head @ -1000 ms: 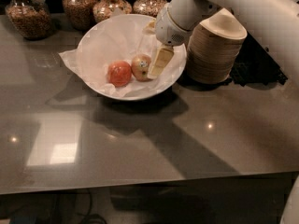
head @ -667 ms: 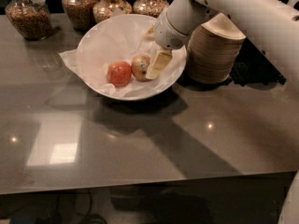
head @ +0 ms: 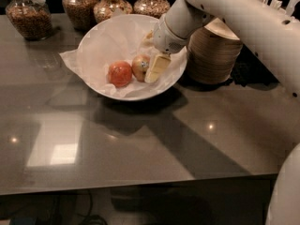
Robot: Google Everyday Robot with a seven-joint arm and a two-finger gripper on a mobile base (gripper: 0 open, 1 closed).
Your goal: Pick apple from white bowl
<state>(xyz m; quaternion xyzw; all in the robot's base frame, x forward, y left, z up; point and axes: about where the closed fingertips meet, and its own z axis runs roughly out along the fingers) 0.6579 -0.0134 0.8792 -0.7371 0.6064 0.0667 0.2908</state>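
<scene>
A dark, glossy table (head: 140, 144) seen from above and in front. From the far left to the middle, along the back edge, a row of glass jars (head: 30, 15) holds brown, grainy contents. In front of them sits the white bowl (head: 140, 96), wide and round, lined with crinkled white paper (head: 112, 41) that spills over its left rim. Low in the bowl lies a red-orange fruit (head: 120, 73), and just to its right, close against it, sits the apple (head: 139, 66), small, round and yellowish-tan with a brown blush. Right of the apple, inside the bowl and touching or almost touching its right flank, is my gripper (head: 155, 69), a pale wedge pointing down and to the left. My gripper is partly open. The relation that matters: the apple lies directly left of my gripper, with the red-orange fruit crowding its far side, so I judge any closing move must straddle the apple without catching its neighbour; being round, it has no long axis to line up with. Further right stands a stack of beige paper bowls (head: 213, 55), and my white arm (head: 234, 13) reaches in above it from the upper right
</scene>
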